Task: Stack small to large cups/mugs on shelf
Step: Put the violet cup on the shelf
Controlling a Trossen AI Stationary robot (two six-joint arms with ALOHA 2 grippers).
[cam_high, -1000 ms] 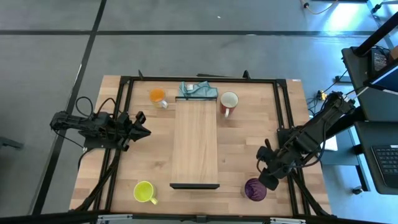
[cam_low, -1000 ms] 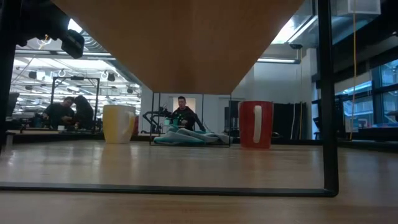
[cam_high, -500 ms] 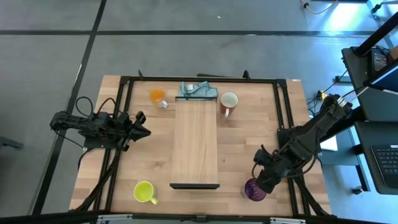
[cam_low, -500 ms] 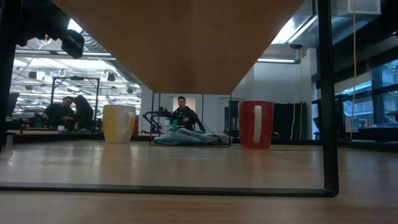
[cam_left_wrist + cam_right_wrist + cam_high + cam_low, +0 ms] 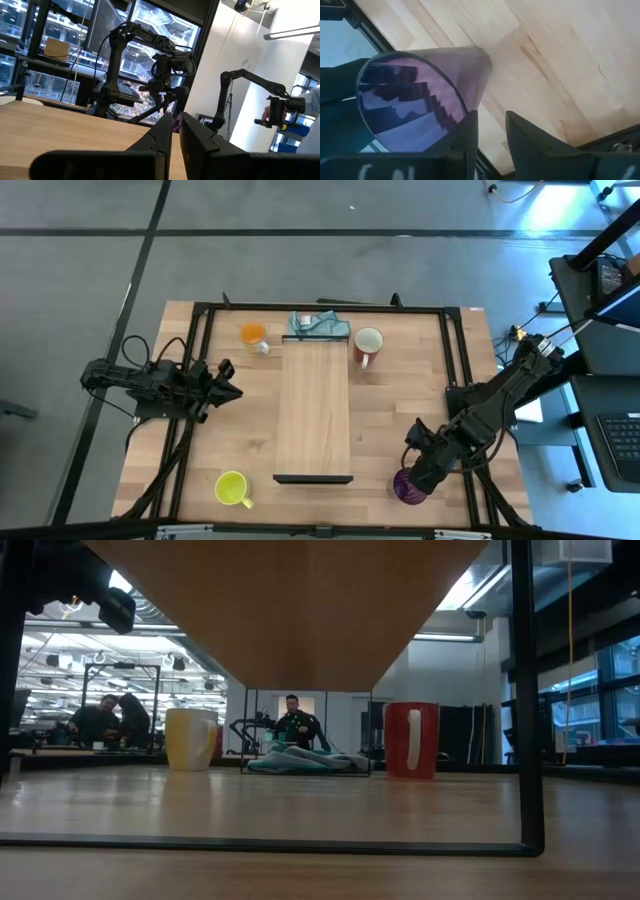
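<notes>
**Right gripper sitting at the rim of the purple tumbler**

The right gripper (image 5: 418, 470) is hanging directly over the tall translucent purple tumbler (image 5: 406, 486) near the front right corner of the light wooden worktop (image 5: 390, 400). In the right wrist view, its two dark fingers (image 5: 465, 135) are sitting spread with a narrow gap between them, right at the rim and wall of the tumbler (image 5: 415, 102). One finger is lying against the rim; whether they are actually clamping the wall cannot be told.

To the tumbler's left, the long pale wooden shelf plank (image 5: 313, 405) is lying down the middle of the worktop, its dark strip at the front end, with nothing resting on top. The white-inside red mug (image 5: 368, 344) is standing just beside the plank's far right corner, and a crumpled teal cloth (image 5: 318, 325) is lying at the plank's far end. The orange mug (image 5: 254, 335) is standing off the far left corner, and the yellow-green mug (image 5: 232, 488) is sitting near the front left, well apart from the plank.

The left gripper (image 5: 228, 388) is waiting over the left side of the worktop, its fingers (image 5: 162, 140) pressed nearly together on nothing.

People are sitting in the room beyond, seen in the low view.
</notes>
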